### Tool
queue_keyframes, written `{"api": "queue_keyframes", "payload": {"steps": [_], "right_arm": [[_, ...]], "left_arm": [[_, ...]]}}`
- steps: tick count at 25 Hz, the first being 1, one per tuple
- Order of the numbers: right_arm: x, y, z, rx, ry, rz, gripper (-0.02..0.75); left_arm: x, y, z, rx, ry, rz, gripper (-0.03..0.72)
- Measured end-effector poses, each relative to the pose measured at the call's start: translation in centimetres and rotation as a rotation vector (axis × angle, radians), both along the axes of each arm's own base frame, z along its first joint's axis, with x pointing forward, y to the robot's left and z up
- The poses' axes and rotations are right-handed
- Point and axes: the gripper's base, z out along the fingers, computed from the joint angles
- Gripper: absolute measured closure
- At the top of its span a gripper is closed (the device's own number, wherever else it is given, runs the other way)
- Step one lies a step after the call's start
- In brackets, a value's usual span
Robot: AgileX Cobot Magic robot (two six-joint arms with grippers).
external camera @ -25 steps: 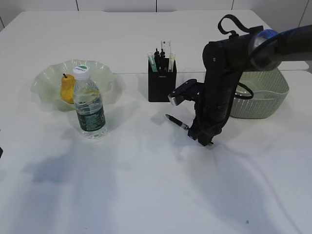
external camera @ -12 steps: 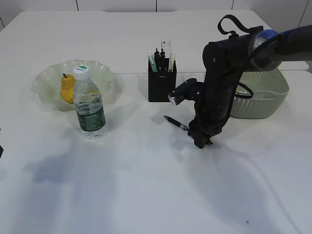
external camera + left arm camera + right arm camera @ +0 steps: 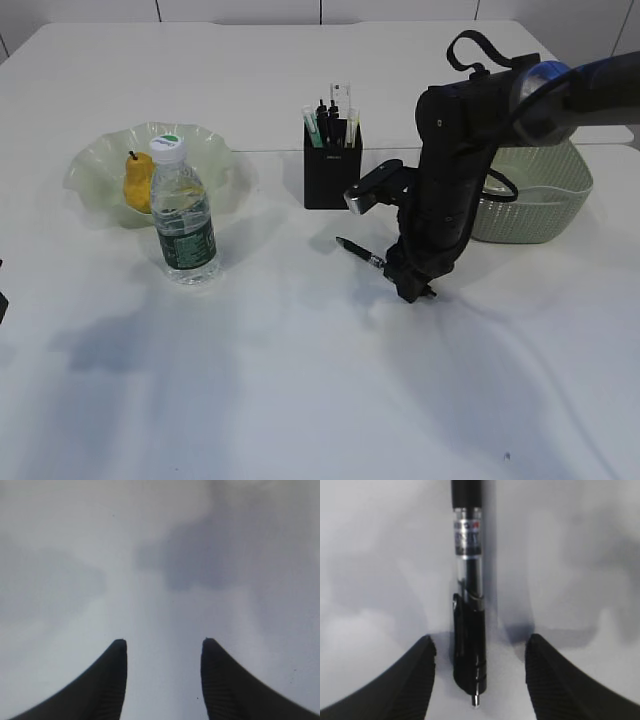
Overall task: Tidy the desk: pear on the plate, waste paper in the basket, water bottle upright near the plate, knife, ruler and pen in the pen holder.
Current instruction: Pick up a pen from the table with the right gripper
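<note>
Straddling: the pen lies flat on the white desk between the right gripper's two dark fingers, touching neither.
Pen place: on the desk at about 5 o'clock from the black pen holder, near it, tip toward the holder.
Right gripper: spread wide, holding nothing, lowered over the pen's clip end.
Doing it well: I judge the jaws should sink until the tips nearly meet the desk, then close squarely across the barrel, so the pen does not roll or pivot out.
Left gripper: half spread, empty, above bare desk.
Already placed: pear on the plate; water bottle upright at the plate's 5 o'clock.
Basket: at 3 o'clock from the holder, behind the right arm.
</note>
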Motion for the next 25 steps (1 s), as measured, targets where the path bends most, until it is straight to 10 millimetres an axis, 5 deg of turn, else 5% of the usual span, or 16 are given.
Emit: {"api": "queue_keyframes", "payload": {"steps": [25], "right_arm": [[0.3, -0.8, -0.2, 0.069, 0.038, -0.017, 0.309]], "left_arm": [[0.0, 0.0, 0.0, 0.002, -0.001, -0.001, 0.349]]}}
